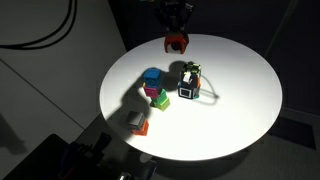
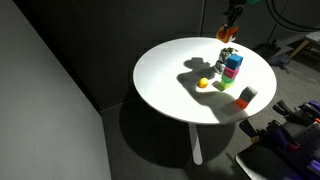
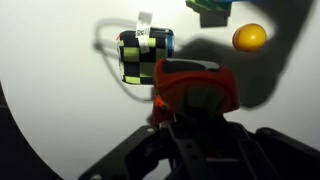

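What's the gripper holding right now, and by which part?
An orange block, pinched by the gripper at its upper end and hanging below the jaws. Exact finger contact is hidden in the wrist view.

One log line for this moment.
gripper: shut on orange block | where: over white table | nearby: checkered cube, yellow ball, block stack

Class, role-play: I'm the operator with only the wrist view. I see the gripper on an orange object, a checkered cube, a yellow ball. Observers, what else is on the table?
Observer: A stack of blocks stands by the checkered cube: blue on magenta on green.
Operator: Anything farther off?
Observer: One red-orange block with a grey block on top sits near the table's rim.
Operator: Where is the gripper?
Observer: The gripper, shut on the orange object, is high above the table, near the checkered cube.
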### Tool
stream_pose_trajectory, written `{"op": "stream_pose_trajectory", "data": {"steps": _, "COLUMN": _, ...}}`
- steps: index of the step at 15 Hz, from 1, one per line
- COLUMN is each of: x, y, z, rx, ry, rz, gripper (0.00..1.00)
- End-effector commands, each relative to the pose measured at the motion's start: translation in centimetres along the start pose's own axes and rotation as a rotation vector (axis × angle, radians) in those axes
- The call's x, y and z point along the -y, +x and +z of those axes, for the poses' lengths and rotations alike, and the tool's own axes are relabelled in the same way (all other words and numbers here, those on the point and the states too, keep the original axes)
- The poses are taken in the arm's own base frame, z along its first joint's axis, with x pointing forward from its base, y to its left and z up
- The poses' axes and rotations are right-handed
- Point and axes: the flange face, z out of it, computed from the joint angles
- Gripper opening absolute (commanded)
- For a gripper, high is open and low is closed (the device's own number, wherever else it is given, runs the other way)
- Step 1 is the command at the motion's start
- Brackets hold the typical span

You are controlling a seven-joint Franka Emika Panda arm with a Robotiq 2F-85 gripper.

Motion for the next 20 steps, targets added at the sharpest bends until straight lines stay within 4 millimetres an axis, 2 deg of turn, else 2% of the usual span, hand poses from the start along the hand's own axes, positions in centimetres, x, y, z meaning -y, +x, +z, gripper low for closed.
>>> {"op": "stream_pose_trajectory", "data": {"steps": 1, "x": -1.2, "y": 0.0, "z": 0.4, "rx": 0.006, "ry": 0.002, "rz": -0.019, "gripper": 0.09}}
{"op": "stream_pose_trajectory", "data": {"steps": 11, "x": -4.9, "y": -0.7, "z": 4.1, "rx": 0.057, "ry": -0.008, "rz": 0.046, "gripper": 0.09}}
{"op": "stream_pose_trajectory", "data": {"steps": 20, "x": -5.4, "y": 0.9, "z": 5.2, "rx": 0.061, "ry": -0.020, "rz": 0.076, "gripper": 0.11}}
